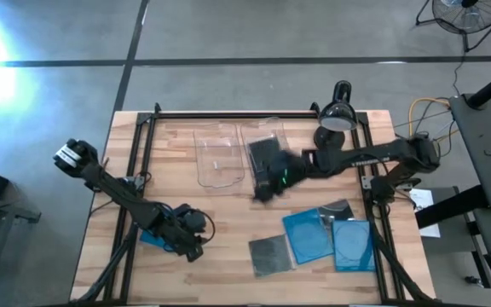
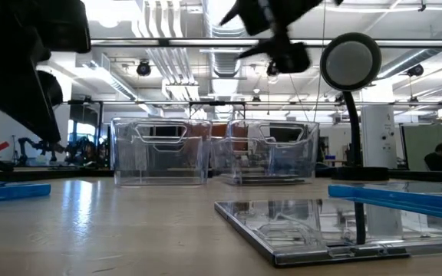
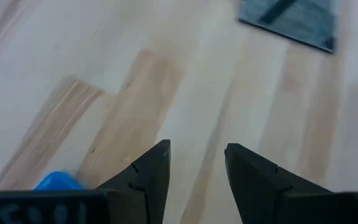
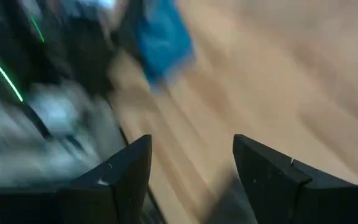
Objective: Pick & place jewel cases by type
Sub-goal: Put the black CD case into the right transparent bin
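High view: right end effector [image 1: 267, 181] reaches across the desk [image 1: 228, 247] beside the bins, fingers apart, empty. Left end effector [image 1: 190, 243] hangs low, fingers apart, near a blue jewel case [image 1: 152, 237].

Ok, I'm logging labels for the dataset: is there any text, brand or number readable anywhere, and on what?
None can be read.
Left pincer: pale marks on its housing, too blurred to read.
Jewel cases and clear bins: no lettering shows.

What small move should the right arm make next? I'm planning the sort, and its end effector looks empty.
Probably swing the right end effector, open and empty by the bins, toward the loose jewel cases near the table's front right and descend over one.
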